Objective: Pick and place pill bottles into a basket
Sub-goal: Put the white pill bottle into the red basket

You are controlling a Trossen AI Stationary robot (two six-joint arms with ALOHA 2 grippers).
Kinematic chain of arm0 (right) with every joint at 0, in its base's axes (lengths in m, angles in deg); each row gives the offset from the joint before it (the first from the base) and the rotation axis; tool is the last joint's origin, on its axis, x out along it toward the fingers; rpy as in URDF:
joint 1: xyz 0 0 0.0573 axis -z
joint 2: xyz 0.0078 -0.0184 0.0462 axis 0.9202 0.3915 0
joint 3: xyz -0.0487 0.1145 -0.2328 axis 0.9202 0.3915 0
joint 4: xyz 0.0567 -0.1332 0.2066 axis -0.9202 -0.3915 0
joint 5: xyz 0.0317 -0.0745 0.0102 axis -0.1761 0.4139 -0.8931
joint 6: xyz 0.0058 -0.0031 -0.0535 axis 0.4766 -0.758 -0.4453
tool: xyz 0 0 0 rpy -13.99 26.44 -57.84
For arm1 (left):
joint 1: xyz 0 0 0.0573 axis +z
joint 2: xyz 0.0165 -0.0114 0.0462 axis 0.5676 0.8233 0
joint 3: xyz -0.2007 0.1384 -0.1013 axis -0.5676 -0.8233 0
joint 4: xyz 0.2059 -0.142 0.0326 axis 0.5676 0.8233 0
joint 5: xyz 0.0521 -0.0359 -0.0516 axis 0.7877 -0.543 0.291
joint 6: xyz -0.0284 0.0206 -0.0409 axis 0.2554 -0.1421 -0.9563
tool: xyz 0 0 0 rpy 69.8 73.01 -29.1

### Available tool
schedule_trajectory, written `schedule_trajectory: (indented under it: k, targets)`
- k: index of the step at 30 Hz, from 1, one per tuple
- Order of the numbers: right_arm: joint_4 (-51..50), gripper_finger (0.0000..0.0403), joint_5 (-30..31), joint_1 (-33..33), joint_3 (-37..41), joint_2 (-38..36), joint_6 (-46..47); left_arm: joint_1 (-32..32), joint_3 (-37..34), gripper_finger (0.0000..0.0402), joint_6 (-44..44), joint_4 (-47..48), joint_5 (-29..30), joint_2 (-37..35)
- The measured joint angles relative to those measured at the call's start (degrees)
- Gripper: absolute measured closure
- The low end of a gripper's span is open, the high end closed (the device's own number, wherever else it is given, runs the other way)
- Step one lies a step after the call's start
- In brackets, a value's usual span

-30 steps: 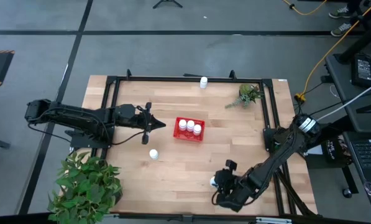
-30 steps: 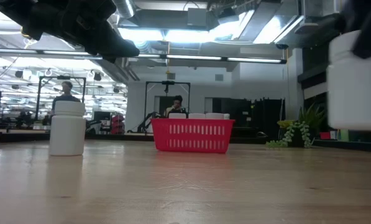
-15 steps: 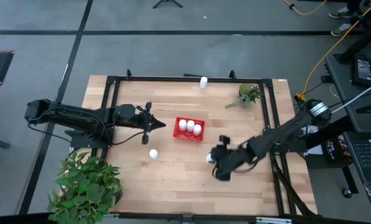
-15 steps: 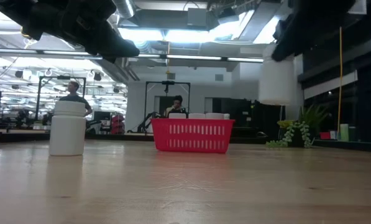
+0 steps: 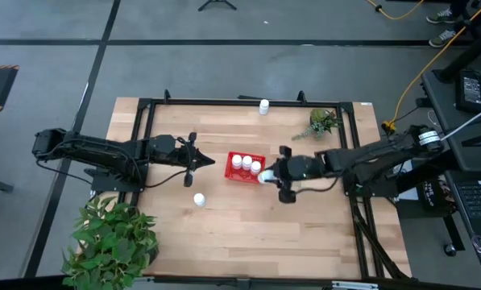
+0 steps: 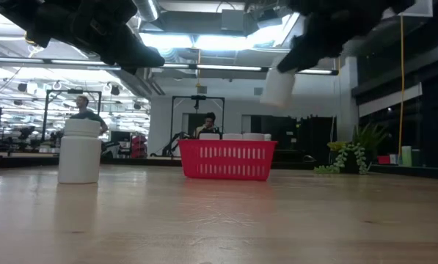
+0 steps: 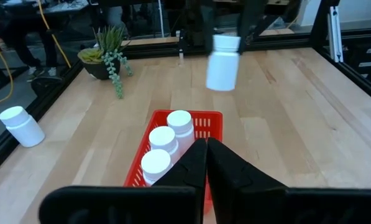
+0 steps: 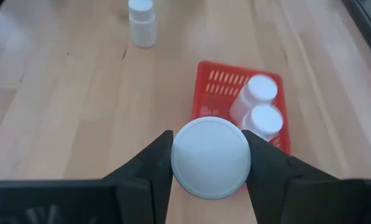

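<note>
Just right of the red basket (image 5: 246, 167) at the high view's centre, the right gripper (image 5: 266, 177) is clamping a pill bottle (image 8: 210, 157) between narrowly parted jaws, apparently needing to shift left and release, while the left gripper (image 5: 198, 160) is waiting shut.

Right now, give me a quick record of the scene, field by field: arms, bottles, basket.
right gripper: shut on a bottle, held in the air at the basket's right edge
left gripper: shut, empty, left of the basket
basket: red, mid-table, three bottles inside
loose bottles: one in front of the left gripper, one at the far table edge
plant sprig: far right corner
</note>
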Motion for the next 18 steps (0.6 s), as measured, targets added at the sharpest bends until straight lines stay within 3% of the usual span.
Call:
schedule_trajectory:
  k: [7, 18]
  targets:
    - [5.3, 0.0247, -9.0, 6.1, 0.0, 2.0, -4.6, 0.0, 0.0, 0.0395, 0.1, 0.0, 0.0, 0.0]
    - [10.6, 0.0247, -9.8, 6.4, 0.0, 9.2, -4.4, 0.0, 0.0, 0.0397, 2.1, 0.0, 0.0, 0.0]
